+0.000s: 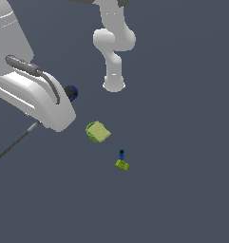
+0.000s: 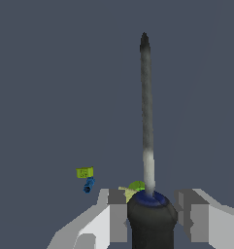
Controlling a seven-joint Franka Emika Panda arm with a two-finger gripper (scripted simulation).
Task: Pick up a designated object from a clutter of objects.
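The screwdriver (image 2: 147, 126) is the designated object. Its black handle (image 2: 151, 221) with a blue cap sits between my fingers (image 2: 117, 214), and the long dark shaft points away from the wrist. My gripper (image 2: 152, 206) is shut on the handle. In the exterior view my white hand (image 1: 44, 99) covers the grip. The shaft (image 1: 16, 141) sticks out toward that view's lower left, and the dark handle end (image 1: 71, 92) shows on the other side. The rest of the clutter lies apart, below: a green cup (image 1: 93, 130), a blue peg (image 1: 121, 154) and a lime-green block (image 1: 122, 165).
A pale yellow-green square (image 1: 101, 133) rests on the green cup. The arm's base (image 1: 114, 83) stands at the back of the grey floor (image 1: 182, 142). In the wrist view the lime-green block (image 2: 84, 172), blue peg (image 2: 89, 185) and green cup (image 2: 136, 186) lie beyond my fingers.
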